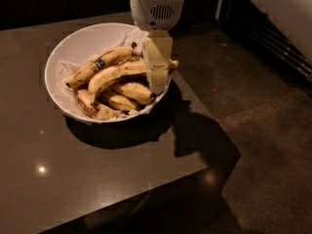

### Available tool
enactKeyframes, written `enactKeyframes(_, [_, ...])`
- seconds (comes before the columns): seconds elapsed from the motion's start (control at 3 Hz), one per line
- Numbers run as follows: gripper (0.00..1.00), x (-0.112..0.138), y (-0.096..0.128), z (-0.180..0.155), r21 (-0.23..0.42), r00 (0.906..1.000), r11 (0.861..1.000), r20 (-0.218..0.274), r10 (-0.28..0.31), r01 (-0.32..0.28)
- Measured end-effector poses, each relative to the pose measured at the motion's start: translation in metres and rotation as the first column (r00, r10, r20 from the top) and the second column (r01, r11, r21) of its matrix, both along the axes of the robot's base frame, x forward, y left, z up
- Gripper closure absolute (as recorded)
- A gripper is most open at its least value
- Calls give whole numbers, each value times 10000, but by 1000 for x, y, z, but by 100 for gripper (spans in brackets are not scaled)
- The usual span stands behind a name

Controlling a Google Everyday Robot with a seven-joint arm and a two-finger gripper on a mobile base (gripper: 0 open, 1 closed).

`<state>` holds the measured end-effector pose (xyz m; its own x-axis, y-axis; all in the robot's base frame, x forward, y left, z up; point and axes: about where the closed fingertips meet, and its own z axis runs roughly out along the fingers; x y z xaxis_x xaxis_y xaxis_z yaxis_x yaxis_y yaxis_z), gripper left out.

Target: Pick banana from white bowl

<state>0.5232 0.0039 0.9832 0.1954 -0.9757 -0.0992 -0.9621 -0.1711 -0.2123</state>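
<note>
The white bowl (73, 39) lined with crumpled white paper sits on the dark table and holds several bananas. The banana (117, 73), long, curved and without a sticker, lies across the middle with its right end at the bowl's right rim. A banana with a dark sticker (100, 64) lies just behind it. My gripper (157, 84) hangs from its white wrist housing (157, 6) over the right side of the bowl. Its tip is at the banana's right end and hides part of it.
Shorter brown-spotted bananas (117, 101) lie at the front of the bowl. The table's right edge and front corner (234, 155) are close to the bowl. A speckled floor (263, 96) lies to the right, with a dark slatted wall (273, 38) behind.
</note>
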Motion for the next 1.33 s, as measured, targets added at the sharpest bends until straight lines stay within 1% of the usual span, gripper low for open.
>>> enactKeyframes(0.33, [9,1,13,-9,260,9991,9997,-418,-4,15])
enactKeyframes(0.67, [16,-1,24,-19,437,9963,9990,-850,-86,123])
enactKeyframes(1.0, [20,-2,28,-24,518,9940,9985,-1082,-136,193])
enactKeyframes(1.33, [22,0,32,-26,495,9927,9987,-1199,-90,151])
